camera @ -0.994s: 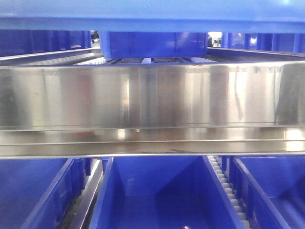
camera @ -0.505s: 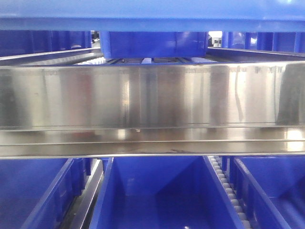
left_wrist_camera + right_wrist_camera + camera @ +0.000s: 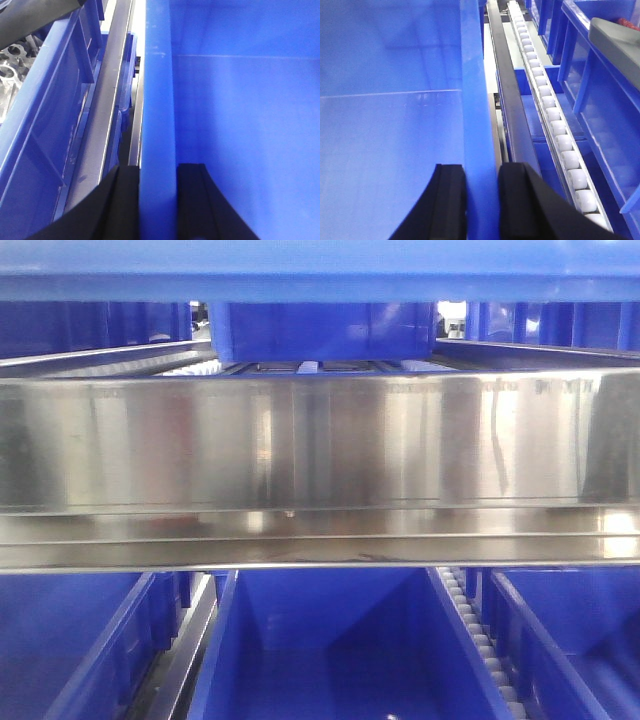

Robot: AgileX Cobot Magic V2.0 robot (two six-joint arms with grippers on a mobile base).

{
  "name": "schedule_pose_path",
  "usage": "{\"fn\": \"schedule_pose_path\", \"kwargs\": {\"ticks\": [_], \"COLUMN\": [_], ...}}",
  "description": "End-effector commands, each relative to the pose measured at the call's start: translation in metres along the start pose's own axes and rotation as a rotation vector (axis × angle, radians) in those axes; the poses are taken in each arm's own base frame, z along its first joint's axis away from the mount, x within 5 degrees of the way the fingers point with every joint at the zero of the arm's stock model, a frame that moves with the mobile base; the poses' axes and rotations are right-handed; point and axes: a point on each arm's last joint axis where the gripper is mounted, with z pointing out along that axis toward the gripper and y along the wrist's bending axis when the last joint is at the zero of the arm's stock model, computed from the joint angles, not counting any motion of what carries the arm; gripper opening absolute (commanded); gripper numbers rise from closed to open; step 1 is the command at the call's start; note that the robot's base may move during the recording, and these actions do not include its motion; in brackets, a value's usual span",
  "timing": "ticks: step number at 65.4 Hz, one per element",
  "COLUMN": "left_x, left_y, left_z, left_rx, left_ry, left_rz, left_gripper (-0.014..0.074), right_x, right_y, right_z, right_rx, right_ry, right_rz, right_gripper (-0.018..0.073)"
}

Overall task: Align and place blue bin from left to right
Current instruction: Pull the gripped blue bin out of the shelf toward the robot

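The blue bin (image 3: pixel 235 115) fills the right part of the left wrist view, bright blue with smooth inner walls. My left gripper (image 3: pixel 157 170) is shut on its left wall rim (image 3: pixel 157 100), one black finger (image 3: pixel 125 200) outside and one inside. In the right wrist view my right gripper (image 3: pixel 481 170) is shut on the bin's right wall rim (image 3: pixel 474 90), again with one finger (image 3: pixel 451 200) inside the bin (image 3: pixel 385 150) and the other outside. Neither gripper shows in the front view.
A steel shelf beam (image 3: pixel 320 470) spans the front view, with darker blue bins (image 3: pixel 330 650) below and one behind (image 3: pixel 320 332). A steel rail (image 3: pixel 107 100) and a neighbouring bin (image 3: pixel 45 125) lie to the left. A white roller track (image 3: pixel 555 125) and more bins (image 3: pixel 605 100) lie to the right.
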Motion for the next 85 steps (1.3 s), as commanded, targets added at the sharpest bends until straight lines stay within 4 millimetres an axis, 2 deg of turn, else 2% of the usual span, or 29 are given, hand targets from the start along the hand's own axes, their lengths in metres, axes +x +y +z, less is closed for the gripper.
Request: {"fn": "schedule_pose_path", "kwargs": {"ticks": [1,42,85], "left_x": [-0.0043,-0.0045,-0.0045], "left_y": [-0.0098,-0.0097,-0.0097], "left_z": [-0.0074,-0.0074,-0.0074], "left_rx": [0.111,0.11,0.11], "left_ry": [-0.055,-0.056,-0.056], "left_rz": [0.0,0.001,0.001], "left_gripper": [-0.0111,-0.0111,-0.0111], "right_x": [-0.013,-0.02,-0.0209], "right_y": [0.0103,0.0183,0.0193], "right_z": [-0.0112,-0.014,-0.0144], "right_rx": [-0.146,-0.237,-0.248], "right_ry": [-0.135,-0.214,-0.224], "right_rz": [0.01,0.009,0.009], "right_gripper": [-0.0166,-0.0166,-0.0166]}}
